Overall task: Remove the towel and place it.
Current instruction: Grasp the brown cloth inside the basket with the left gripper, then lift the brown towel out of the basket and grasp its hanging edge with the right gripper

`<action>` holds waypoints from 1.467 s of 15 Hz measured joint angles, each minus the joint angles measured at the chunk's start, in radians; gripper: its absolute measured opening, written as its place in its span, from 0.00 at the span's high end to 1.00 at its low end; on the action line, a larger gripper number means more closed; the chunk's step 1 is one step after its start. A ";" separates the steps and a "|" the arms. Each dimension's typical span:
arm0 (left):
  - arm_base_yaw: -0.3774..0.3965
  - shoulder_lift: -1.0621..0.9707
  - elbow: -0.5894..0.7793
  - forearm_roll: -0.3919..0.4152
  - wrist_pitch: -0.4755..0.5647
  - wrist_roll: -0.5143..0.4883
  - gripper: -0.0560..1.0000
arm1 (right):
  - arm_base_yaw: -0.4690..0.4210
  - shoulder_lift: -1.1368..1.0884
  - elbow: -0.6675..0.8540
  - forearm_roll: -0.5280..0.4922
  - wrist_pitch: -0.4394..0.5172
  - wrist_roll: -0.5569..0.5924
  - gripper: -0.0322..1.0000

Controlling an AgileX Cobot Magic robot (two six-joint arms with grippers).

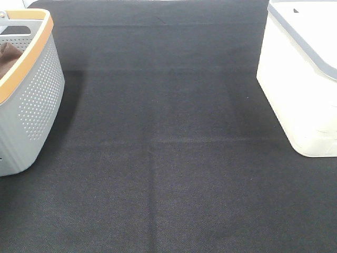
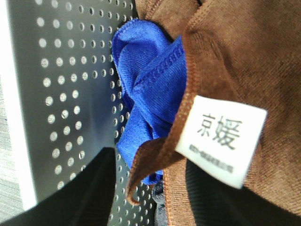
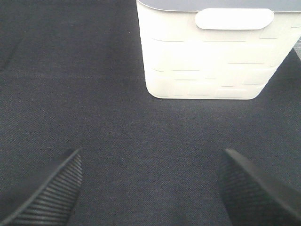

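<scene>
In the left wrist view the reddish-brown towel (image 2: 244,56) fills about the right half of the picture, its stitched hem and white tag (image 2: 221,139) close to the camera. It lies inside the grey perforated basket (image 2: 70,94), over a blue cloth (image 2: 150,80). My left gripper (image 2: 155,188) straddles the towel's hanging edge. A strip of basket wall shows between one dark finger (image 2: 70,197) and the hem. My right gripper (image 3: 150,188) hovers open over the black mat, nothing between its ridged fingers (image 3: 47,193). Neither gripper shows in the exterior high view.
The grey basket (image 1: 37,89) with an orange rim stands at the left edge of the black mat (image 1: 168,158), with brown fabric (image 1: 8,55) showing inside. A white container (image 1: 300,84) stands at the right edge and faces the right gripper (image 3: 207,56).
</scene>
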 joint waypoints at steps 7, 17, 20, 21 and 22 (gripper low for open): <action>0.000 0.000 0.000 -0.034 0.028 0.034 0.95 | 0.000 0.000 0.000 0.000 0.000 0.000 0.24; 0.000 -0.108 -0.007 -0.168 0.093 0.012 0.95 | 0.000 0.000 0.000 0.000 0.000 0.000 0.24; 0.000 -0.221 -0.007 -0.185 0.096 0.012 0.95 | 0.000 0.000 0.000 0.000 0.000 0.000 0.24; 0.000 -0.263 -0.007 -0.196 0.096 0.012 0.95 | 0.000 0.000 0.000 0.000 0.000 0.000 0.24; 0.000 -0.305 -0.007 -0.223 0.095 0.012 0.95 | 0.000 0.000 0.000 0.000 0.000 0.000 0.24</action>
